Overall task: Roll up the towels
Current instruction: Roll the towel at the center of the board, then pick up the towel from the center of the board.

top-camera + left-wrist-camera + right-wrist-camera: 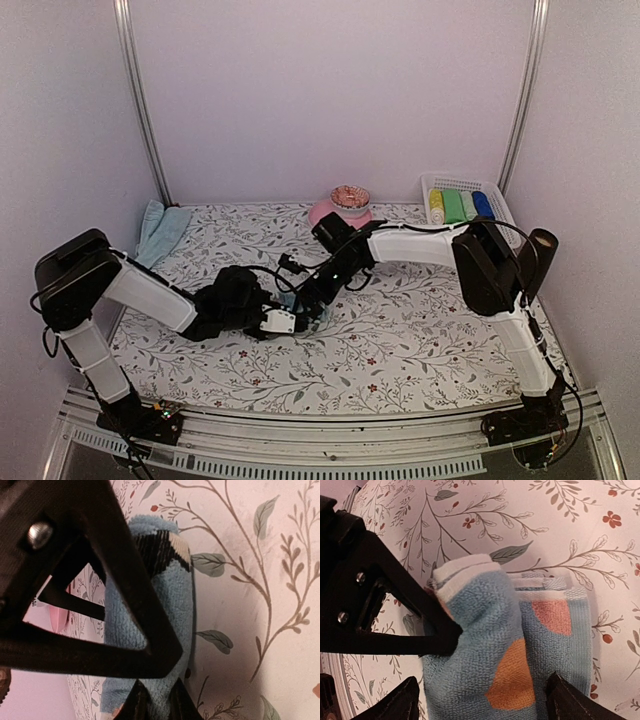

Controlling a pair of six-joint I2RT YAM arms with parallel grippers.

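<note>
A pale blue towel (485, 645) with orange and pink patches lies partly rolled on the flowered tablecloth at mid table (318, 313). In the left wrist view the same towel (172, 600) shows as a narrow roll. My left gripper (156, 702) is shut on its near end, with cloth pinched between the fingers. My right gripper (480, 697) stands open, its fingers wide apart on either side of the roll. Seen from above, the left gripper (288, 320) and the right gripper (312, 290) meet over the towel. More pale blue towels (160, 230) lie heaped at the back left.
A pink plate (322, 212) with a small bowl on it stands at the back centre. A white basket (432, 183) at the back right holds yellow, green and blue rolled cloths. Metal frame posts stand in both back corners.
</note>
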